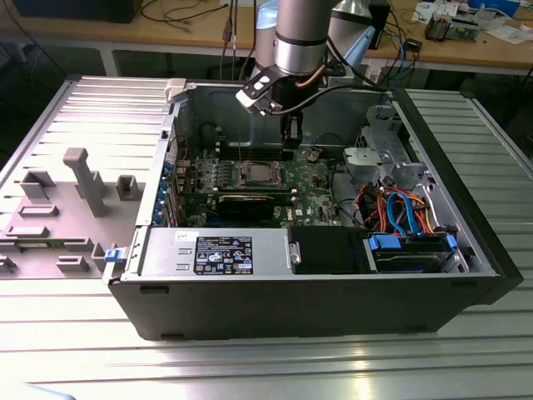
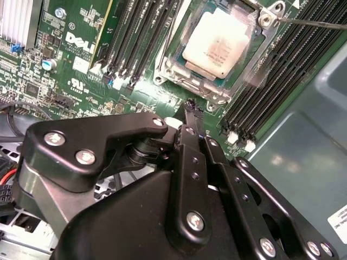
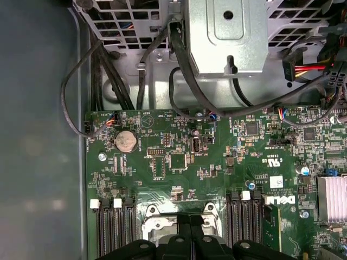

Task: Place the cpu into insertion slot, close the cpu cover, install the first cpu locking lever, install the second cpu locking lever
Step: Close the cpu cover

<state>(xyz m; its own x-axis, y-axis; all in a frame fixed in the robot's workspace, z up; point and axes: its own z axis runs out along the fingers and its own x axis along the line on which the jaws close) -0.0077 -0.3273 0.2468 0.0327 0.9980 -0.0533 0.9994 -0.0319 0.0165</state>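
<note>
The cpu (image 2: 219, 43) lies flat on the green motherboard (image 2: 81, 70), ringed by the cpu cover (image 2: 184, 85), which appears to be down over it, though glare blurs its edge. Your hand (image 2: 190, 111), pinched narrow and holding nothing, hangs just beside the cover's corner. A thin locking lever (image 2: 320, 24) juts free over the memory slots (image 2: 282, 70). Catch it near its tip and press evenly. Slots flank the socket and the case wall (image 2: 309, 157) stands near, so your open room is likely overhead.
</note>
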